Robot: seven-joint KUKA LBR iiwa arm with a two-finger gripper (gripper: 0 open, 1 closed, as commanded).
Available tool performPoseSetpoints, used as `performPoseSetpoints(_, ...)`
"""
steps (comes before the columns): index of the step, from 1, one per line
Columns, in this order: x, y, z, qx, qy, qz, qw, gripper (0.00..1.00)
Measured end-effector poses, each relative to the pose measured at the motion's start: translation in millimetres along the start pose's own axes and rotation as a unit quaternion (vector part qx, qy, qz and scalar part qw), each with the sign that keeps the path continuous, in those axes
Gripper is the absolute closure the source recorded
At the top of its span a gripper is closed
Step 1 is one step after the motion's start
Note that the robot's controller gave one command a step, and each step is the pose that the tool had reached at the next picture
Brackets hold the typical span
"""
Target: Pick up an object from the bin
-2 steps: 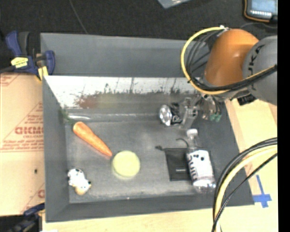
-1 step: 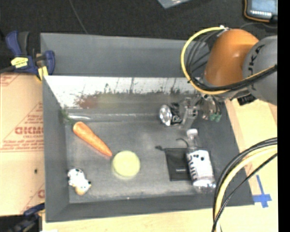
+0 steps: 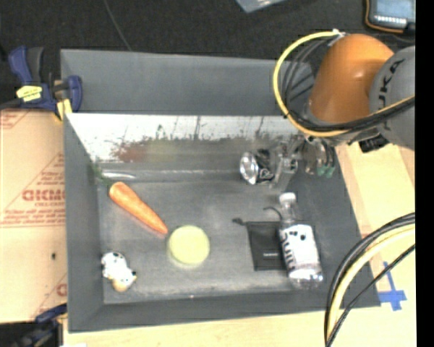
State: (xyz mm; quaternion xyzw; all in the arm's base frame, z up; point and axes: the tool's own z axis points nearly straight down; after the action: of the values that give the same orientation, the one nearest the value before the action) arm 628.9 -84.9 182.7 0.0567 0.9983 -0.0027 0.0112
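Item nearest the gripper point(image 3: 288, 163): a small clear bottle point(image 3: 298, 251) with a pale cap and a white label printed in black. It lies on its side. Its long axis runs roughly from the bin's far wall to its near wall, slightly tilted, with the cap end towards the far wall. The gripper stands just beyond the bottle's cap end. Whether it is open or closed cannot be told, and nothing is seen held in it.

The grey metal bin point(image 3: 166, 85) holds the following:
- A flat black square point(image 3: 262, 246) touches the bottle on the view's left.
- A yellow-green disc point(image 3: 189, 246) lies farther left of the bottle.
- An orange carrot point(image 3: 137, 208) lies aslant beyond the disc.
- A small black-and-white toy animal point(image 3: 118, 272) lies farthest left of the bottle.
- A shiny silver round piece point(image 3: 249, 168) sits beyond the bottle's cap, beside the gripper.
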Motion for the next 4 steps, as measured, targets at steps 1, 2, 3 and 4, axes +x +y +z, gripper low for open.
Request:
performPoseSetpoints(1, -4.8, 14, -102, 0.000, -0.0005, 0.025, 0.9997, 0.00)
performPoseSetpoints(2, -8.2, 19, -136, 0.000, -0.0061, 0.033, 0.9994, 0.00)
performPoseSetpoints(3, -7.8, 20, -88, 0.000, -0.0061, 0.027, 0.9996, 0.00)
performPoseSetpoints(4, 4.8, 55, -26, 0.001, -0.0076, 0.021, 0.9998, 0.00)
